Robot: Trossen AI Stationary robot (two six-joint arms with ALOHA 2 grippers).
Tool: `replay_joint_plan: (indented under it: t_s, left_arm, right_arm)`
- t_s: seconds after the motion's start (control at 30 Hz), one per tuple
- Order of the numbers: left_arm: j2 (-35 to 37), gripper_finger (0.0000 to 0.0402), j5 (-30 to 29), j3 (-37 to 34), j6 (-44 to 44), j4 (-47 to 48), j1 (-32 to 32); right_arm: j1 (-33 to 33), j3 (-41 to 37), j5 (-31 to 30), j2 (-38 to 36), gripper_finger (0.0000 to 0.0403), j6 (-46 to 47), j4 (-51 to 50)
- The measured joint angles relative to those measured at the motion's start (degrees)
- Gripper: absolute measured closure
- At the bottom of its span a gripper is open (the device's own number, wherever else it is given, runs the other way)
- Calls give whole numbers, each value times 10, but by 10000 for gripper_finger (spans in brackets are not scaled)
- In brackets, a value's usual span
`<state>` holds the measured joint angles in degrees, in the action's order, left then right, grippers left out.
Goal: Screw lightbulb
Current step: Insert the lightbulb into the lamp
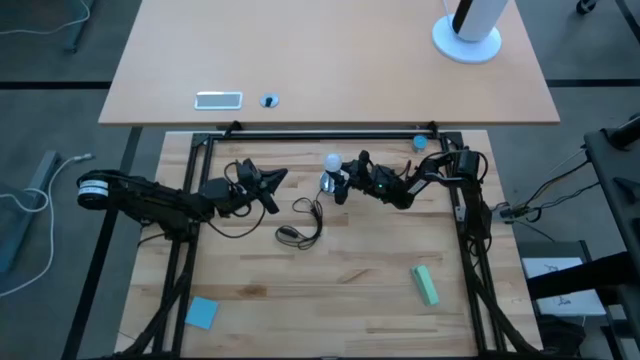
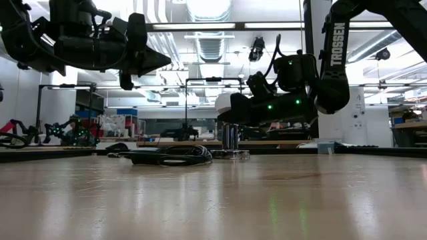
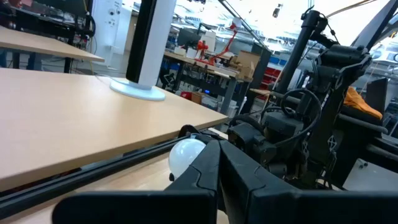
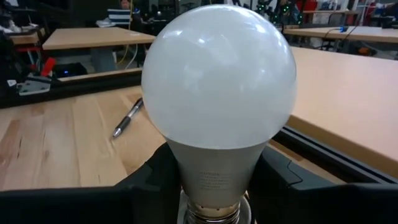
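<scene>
The frosted-white lightbulb (image 4: 217, 81) stands upright with its screw base (image 4: 214, 214) in the round silver socket (image 2: 231, 141), at the far middle of the wooden table (image 1: 330, 290). It also shows in the high view (image 1: 332, 161). My right gripper (image 1: 340, 186) comes from the table's right and is shut on the bulb. My left gripper (image 1: 272, 186) hovers left of the socket, raised above the table (image 2: 143, 63). It is shut and empty, and its fingers point toward the bulb (image 3: 185, 155). My right gripper pinches the bulb's narrow white neck (image 4: 214, 177) between its two fingers (image 4: 152, 186), just above the screw base. The fingers come about level from the table's right side. The bulb stands upright, its base in the socket, and the socket rests on the table.
The socket's black cord (image 1: 305, 228) lies coiled on the table near the socket. A small blue cap (image 1: 419, 142) sits at the far right, a green block (image 1: 425, 285) at the near right and a blue block (image 1: 202, 312) at the near left. A black frame rail (image 1: 320, 134) borders the far edge.
</scene>
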<state>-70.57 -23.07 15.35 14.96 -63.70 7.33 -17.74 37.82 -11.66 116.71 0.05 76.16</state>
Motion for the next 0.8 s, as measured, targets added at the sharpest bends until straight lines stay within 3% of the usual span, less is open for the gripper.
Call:
replay_joint_plan:
  t_s: [0.13,0.27,0.37,0.47,0.67,0.8]
  left_arm:
    - [-2,401,0,0,-16,8,0]
    - [-20,401,-5,0,-24,14,0]
    - [-47,401,-39,1,-22,12,0]
    - [-84,401,-68,19,-7,12,1]
    - [-160,401,-52,93,-27,27,3]
    - [-192,401,-96,132,-39,73,15]
  right_arm:
    - [0,0,-3,0,269,-10,-1]
    - [0,0,-5,0,222,-16,-10]
    - [0,0,-6,0,208,-17,-10]
    - [0,0,-5,0,214,-22,-10]
    - [4,-1,-3,0,235,-27,-10]
    - [4,-1,-3,0,242,-27,-10]
